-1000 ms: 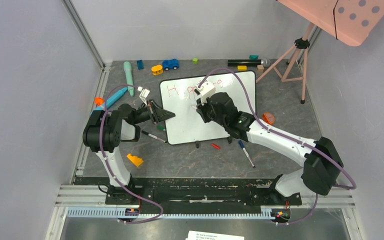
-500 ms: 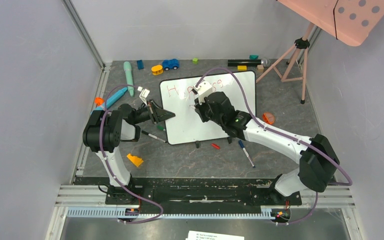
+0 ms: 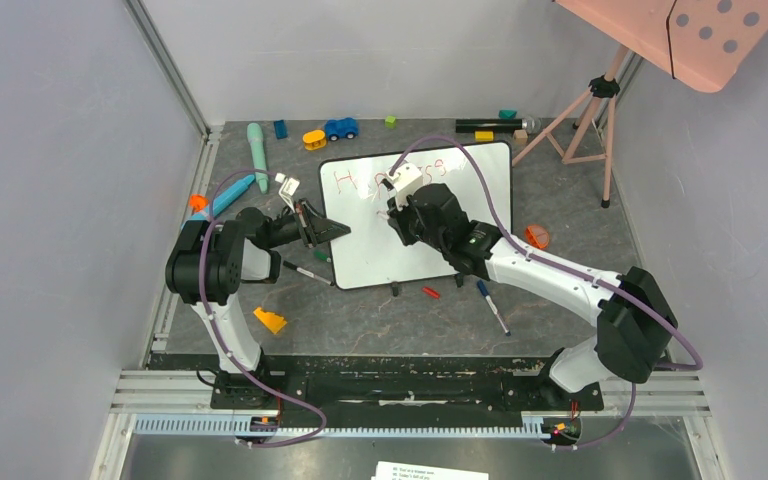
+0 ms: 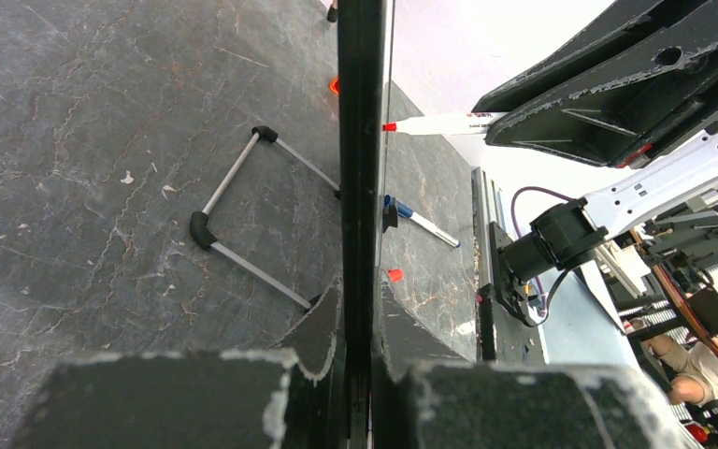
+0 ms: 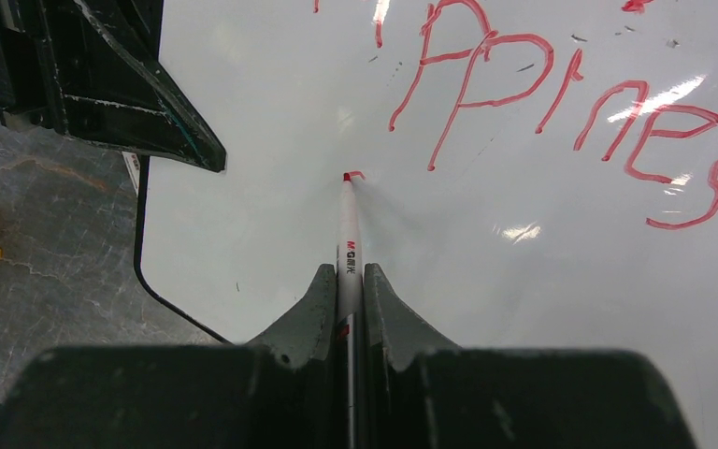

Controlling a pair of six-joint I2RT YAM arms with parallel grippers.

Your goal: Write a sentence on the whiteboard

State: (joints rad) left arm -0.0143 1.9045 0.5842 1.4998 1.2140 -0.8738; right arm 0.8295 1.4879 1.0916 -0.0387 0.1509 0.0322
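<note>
Red marker [image 5: 347,220] pinched tight in right claw [image 5: 349,273], tip touching whiteboard [image 3: 385,258] at table centre, at 7 o'clock of written word [image 5: 561,103]. Left claw [image 4: 359,301] clamped on board's 9 o'clock rim. Second line seems just begun; next move needs steady stroke toward 3 o'clock.

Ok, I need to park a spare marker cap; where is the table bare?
The table is bare along the near strip, between the yellow wedge and the blue pen, and again between the whiteboard and the tripod. Crowded: the far edge by the toy car, and left of the whiteboard by the black pen.
</note>
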